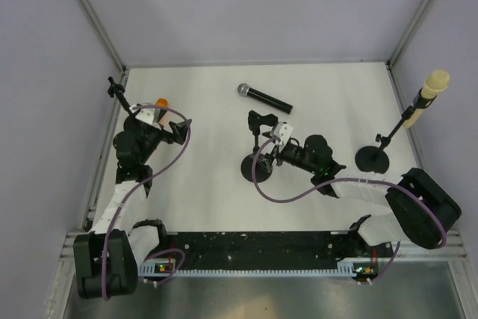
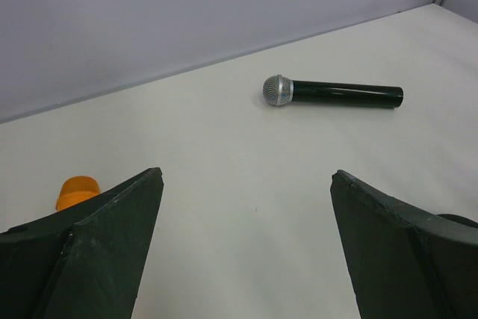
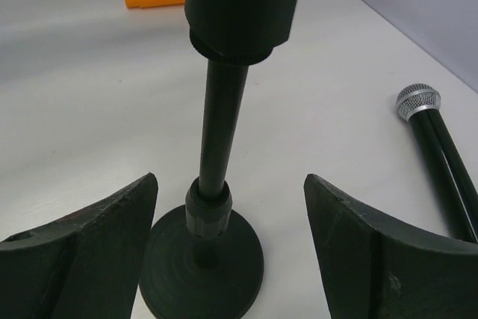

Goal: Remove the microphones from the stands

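Observation:
A beige microphone (image 1: 432, 87) sits tilted in the clip of a black stand (image 1: 371, 158) at the right edge. A second stand (image 1: 256, 167) in the middle holds no microphone. My right gripper (image 1: 267, 152) is open with its jaws either side of that stand's pole (image 3: 220, 125), well above the round base (image 3: 202, 263); it is not touching the pole. My right gripper (image 3: 230, 178) holds nothing. A black microphone (image 1: 264, 98) with a silver head lies flat on the table. My left gripper (image 1: 179, 129) is open and empty at the left, high over bare table (image 2: 247, 172).
An orange microphone (image 1: 161, 102) lies just beyond my left gripper and shows in the left wrist view (image 2: 77, 192). A third small stand (image 1: 116, 91) stands at the far left edge. The black microphone (image 3: 437, 162) lies beyond the middle stand. Walls enclose the table on three sides.

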